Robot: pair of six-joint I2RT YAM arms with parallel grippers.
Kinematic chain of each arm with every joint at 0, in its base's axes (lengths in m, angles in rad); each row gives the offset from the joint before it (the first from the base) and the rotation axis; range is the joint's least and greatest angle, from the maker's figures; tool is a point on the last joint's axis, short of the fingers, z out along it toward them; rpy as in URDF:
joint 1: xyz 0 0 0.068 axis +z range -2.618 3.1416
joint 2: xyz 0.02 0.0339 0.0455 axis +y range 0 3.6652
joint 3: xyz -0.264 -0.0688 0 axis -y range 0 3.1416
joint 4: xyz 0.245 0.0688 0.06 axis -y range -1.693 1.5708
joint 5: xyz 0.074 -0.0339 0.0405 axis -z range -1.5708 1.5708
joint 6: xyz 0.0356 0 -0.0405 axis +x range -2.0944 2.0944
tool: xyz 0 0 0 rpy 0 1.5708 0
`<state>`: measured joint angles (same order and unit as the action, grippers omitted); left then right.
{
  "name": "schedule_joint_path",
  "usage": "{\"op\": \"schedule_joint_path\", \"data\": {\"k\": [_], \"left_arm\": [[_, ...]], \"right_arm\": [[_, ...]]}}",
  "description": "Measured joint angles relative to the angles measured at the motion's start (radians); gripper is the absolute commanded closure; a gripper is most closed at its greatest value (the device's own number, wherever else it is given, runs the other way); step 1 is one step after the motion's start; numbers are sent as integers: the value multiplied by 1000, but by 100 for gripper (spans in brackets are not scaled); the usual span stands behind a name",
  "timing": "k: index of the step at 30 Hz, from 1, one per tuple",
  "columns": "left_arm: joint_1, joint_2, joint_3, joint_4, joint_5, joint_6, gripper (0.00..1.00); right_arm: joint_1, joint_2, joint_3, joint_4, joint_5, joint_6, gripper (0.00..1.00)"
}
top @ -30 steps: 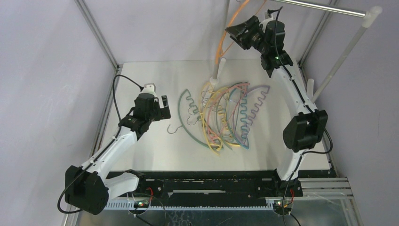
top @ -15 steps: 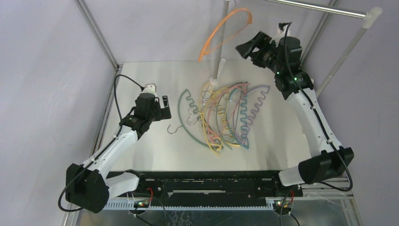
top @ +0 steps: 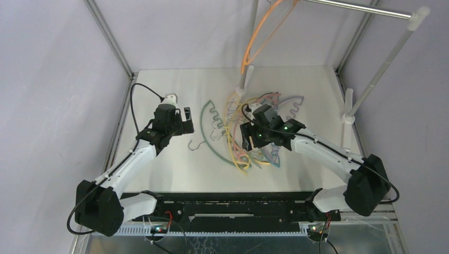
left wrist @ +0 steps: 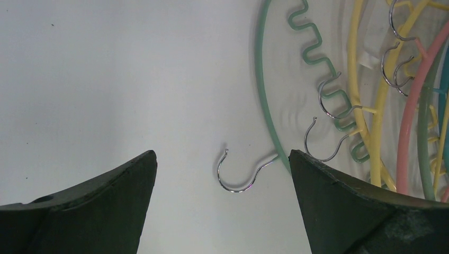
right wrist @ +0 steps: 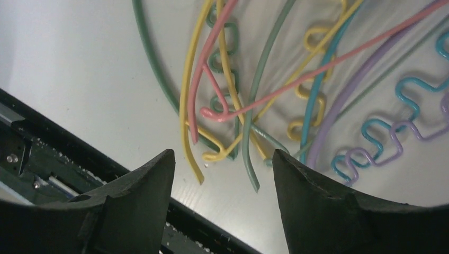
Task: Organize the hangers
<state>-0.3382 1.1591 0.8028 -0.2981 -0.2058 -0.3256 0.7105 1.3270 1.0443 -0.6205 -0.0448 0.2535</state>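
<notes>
Colourful hangers [top: 231,138] tangled flat, orange hanger [top: 251,45] apparently hung above

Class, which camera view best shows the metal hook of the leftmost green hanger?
Left wrist: the hook of the green hanger appears whole, large and sharp. Top external shows it too, but tiny. Right wrist shows only plastic hanger ends, no hook.

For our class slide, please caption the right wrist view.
Open right gripper hovers above a tangle of coloured hangers on the table.
</notes>
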Motion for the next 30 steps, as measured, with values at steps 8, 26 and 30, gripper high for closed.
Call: {"op": "schedule_joint_path", "data": {"k": [8, 26, 30], "left_arm": [[0, -2, -3, 6, 7, -8, 0], [0, -104, -106, 20, -3, -15, 1], [0, -116, -111, 19, -11, -14, 1]], "right_arm": [[-11, 231, 34, 168, -14, 71, 36], [-78, 576, 277, 311, -10, 307, 49], [-83, 605, 277, 307, 5, 312, 51]]}}
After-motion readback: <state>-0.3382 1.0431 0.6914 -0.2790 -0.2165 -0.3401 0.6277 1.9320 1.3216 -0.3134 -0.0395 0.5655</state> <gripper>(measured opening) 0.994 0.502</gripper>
